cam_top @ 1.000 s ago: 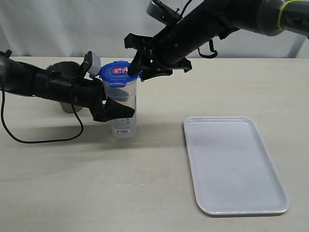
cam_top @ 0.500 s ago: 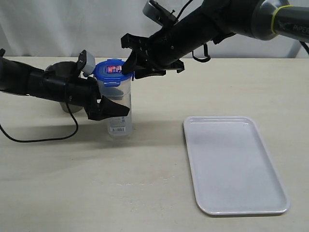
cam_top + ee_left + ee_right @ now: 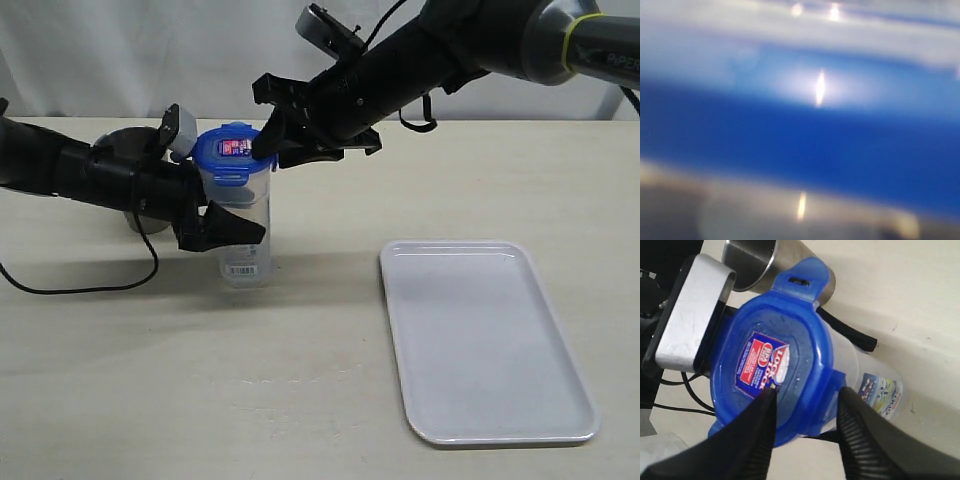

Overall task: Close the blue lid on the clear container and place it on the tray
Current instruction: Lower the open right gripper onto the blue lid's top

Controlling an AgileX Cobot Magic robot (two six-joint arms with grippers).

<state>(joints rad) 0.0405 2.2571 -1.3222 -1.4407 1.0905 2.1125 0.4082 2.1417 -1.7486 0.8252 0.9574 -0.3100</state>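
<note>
Fingers of the left gripper (image 3: 250,222) close on the middle of the clear container (image 3: 255,200), one black finger across its front and the other behind it, so the upright canister is held between them. Directly above that grip, the blue lid (image 3: 232,158) sits on the container's mouth. The right gripper (image 3: 268,148) comes in from above with its jaws partway apart. In the right wrist view, the right gripper (image 3: 806,391) straddles the near rim of the blue lid (image 3: 765,365); whether it presses there I cannot tell. The flap farthest from those fingers sticks outward. A steel cup (image 3: 125,150) stands just behind the left arm. The tray (image 3: 485,430) lies flat on the counter (image 3: 300,380), well apart from both grippers, below the right arm.
</note>
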